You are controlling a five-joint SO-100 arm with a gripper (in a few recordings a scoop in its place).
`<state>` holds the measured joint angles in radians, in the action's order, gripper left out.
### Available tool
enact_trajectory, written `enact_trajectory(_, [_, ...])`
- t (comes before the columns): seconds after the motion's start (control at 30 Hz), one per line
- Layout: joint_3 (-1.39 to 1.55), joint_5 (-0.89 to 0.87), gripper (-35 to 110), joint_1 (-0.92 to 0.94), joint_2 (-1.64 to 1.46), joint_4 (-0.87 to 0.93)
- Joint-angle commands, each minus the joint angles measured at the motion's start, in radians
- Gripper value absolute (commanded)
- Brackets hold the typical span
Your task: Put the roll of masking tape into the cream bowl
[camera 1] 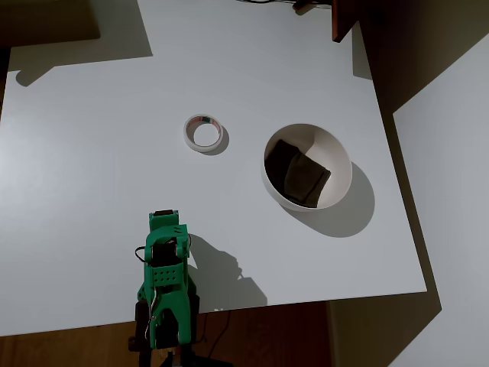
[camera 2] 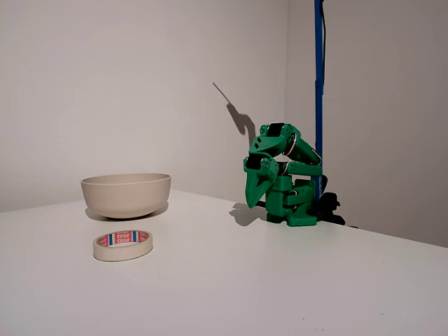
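bare white table (camera 1: 92,168) between folded arm's closed hand (camera 2: 256,199), tape (camera 1: 203,133), bowl (camera 1: 341,164).

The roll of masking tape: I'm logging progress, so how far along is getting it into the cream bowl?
Nothing looks done yet. The small off-white roll of masking tape lies flat on the white table, beside the large round cream bowl, not in it. The green gripper sits folded at the arm's base, holding nothing. Reaching, grasping, carrying and dropping all remain.
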<state>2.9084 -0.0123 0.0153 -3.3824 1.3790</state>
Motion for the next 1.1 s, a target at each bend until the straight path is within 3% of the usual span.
enact_trajectory(0.0, [0.005, -0.002, -8, -0.009, -0.008, 0.008])
enact_trajectory(1.07, [-0.061, -0.066, -8, 0.038, -0.006, -0.061])
